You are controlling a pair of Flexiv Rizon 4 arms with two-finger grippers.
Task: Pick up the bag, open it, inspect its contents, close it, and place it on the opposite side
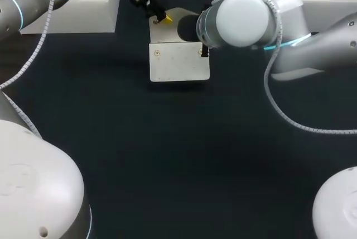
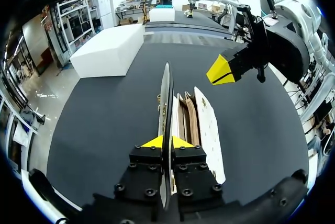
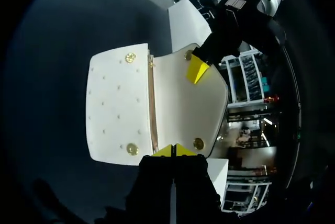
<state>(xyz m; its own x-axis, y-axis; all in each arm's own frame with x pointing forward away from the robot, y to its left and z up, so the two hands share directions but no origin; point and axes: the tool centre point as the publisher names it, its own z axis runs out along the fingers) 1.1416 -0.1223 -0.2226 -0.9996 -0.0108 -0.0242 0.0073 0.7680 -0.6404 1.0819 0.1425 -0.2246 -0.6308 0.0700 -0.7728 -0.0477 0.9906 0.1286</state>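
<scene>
A white studded bag (image 1: 178, 63) with gold snaps lies on the dark table, toward the back middle. Its flap (image 2: 166, 93) is lifted upright, and my left gripper (image 2: 166, 143) is shut on the flap's edge. The tan compartments (image 2: 188, 119) show beside the flap. In the head view my left gripper (image 1: 163, 19) sits at the bag's far edge. My right gripper (image 3: 174, 150) is shut with its tips together and nothing between them. It hovers above the bag (image 3: 118, 109), by the side edge of the open flap (image 3: 183, 103). The head view hides it under its own arm.
A white block (image 1: 95, 10) stands at the back left of the table (image 1: 167, 155). My right arm's large joint (image 1: 240, 18) hangs over the bag's right end. Dark cloth stretches in front of the bag.
</scene>
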